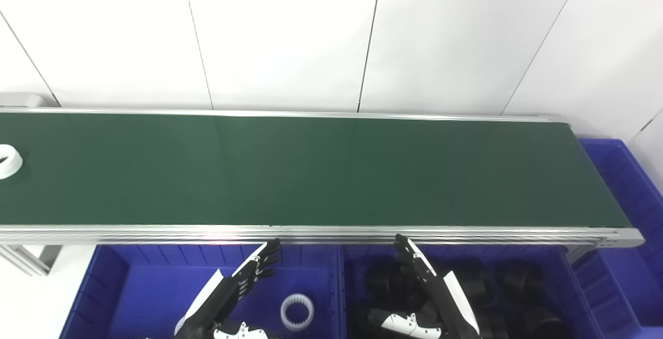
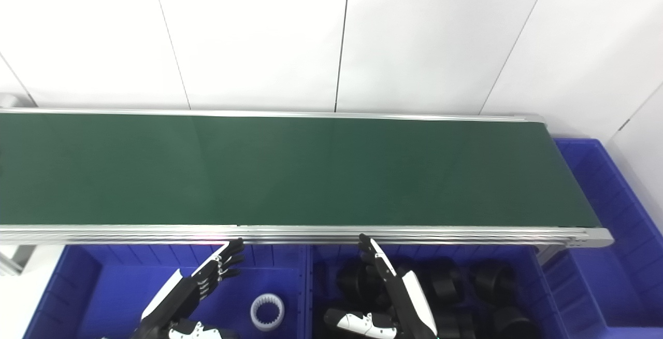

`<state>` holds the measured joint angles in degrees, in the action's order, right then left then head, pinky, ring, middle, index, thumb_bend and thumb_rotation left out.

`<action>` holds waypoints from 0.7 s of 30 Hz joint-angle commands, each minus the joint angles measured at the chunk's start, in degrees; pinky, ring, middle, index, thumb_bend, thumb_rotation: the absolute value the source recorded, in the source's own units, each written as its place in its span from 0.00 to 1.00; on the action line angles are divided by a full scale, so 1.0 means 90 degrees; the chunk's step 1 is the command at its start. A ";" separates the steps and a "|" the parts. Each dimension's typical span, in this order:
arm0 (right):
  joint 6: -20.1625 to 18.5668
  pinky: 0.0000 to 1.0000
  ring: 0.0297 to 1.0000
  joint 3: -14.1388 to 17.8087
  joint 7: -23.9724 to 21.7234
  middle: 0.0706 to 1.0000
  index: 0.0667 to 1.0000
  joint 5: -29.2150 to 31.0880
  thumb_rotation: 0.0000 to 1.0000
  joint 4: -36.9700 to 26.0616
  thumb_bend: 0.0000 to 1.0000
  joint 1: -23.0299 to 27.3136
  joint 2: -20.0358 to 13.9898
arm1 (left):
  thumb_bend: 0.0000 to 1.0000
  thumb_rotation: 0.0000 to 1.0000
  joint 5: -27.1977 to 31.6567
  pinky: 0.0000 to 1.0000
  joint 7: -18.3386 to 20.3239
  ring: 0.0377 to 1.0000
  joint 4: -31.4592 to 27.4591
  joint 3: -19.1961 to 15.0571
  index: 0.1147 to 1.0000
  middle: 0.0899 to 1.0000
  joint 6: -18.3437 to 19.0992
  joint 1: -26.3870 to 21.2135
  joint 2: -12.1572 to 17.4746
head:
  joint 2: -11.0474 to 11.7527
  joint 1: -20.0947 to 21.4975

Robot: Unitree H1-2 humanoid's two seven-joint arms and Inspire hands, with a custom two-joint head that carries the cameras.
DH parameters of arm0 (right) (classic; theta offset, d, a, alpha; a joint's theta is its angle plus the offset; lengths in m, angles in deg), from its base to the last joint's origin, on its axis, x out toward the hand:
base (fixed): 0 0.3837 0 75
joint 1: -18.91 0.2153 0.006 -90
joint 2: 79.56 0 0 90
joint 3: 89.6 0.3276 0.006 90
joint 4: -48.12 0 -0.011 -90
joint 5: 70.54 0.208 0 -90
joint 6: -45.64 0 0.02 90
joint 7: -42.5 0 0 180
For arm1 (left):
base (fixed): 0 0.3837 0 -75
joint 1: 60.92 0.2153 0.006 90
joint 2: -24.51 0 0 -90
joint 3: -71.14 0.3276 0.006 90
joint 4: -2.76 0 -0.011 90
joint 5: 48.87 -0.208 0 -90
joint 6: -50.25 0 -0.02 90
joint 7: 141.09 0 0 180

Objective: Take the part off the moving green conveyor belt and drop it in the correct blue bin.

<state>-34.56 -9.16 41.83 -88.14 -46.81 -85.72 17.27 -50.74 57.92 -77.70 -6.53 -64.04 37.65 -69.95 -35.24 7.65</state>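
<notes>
White parts (image 1: 297,312): two | blue bins (image 1: 155,287): three | left hand (image 1: 243,277), right hand (image 1: 430,282): both released

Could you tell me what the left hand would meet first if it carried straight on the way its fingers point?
Probably the conveyor's aluminium side rail: the open left hand points up towards it, though depth is unclear.

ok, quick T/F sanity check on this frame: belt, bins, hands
1. A white part sits at the belt's far left edge. True.
2. The left hand holds a part. False: it is open and empty, over the left bin.
3. The left bin holds one white ring. True.
4. The right bin holds white parts. False: its black parts are dark.
5. The right hand rests on the belt. False: it is open, below the belt's near rail.
</notes>
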 commanded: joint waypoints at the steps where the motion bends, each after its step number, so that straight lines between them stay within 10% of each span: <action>1: 0.0149 0.83 0.89 0.0042 -0.0017 0.91 0.95 0.0076 0.42 -0.0229 0.84 0.0002 -0.0035 | 0.94 0.33 0.0148 0.88 -0.0014 0.93 -0.0090 -0.0001 0.96 0.96 -0.0136 -0.0123 -0.0053 | 0.0001 -0.0008; 15: 0.0323 0.83 0.89 0.0300 -0.0185 0.91 0.96 0.0508 0.40 -0.0217 0.82 -0.0082 -0.0383 | 0.95 0.31 -0.0281 0.84 -0.0391 0.89 0.0251 0.0097 0.91 0.92 -0.0288 -0.0219 -0.0571 | 0.0551 -0.2230; 21: 0.0624 0.84 0.89 0.0363 -0.0216 0.90 0.96 0.0695 0.30 0.0124 0.77 0.0015 -0.0534 | 0.97 0.32 -0.0521 0.84 -0.0708 0.88 0.0447 0.0254 0.88 0.89 -0.0284 -0.0297 -0.0713 | 0.0717 -0.2423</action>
<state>-33.57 -6.22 39.80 -82.83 -45.61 -86.23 12.65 -54.91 52.70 -73.37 -4.45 -64.40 36.16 -76.11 -28.74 -14.24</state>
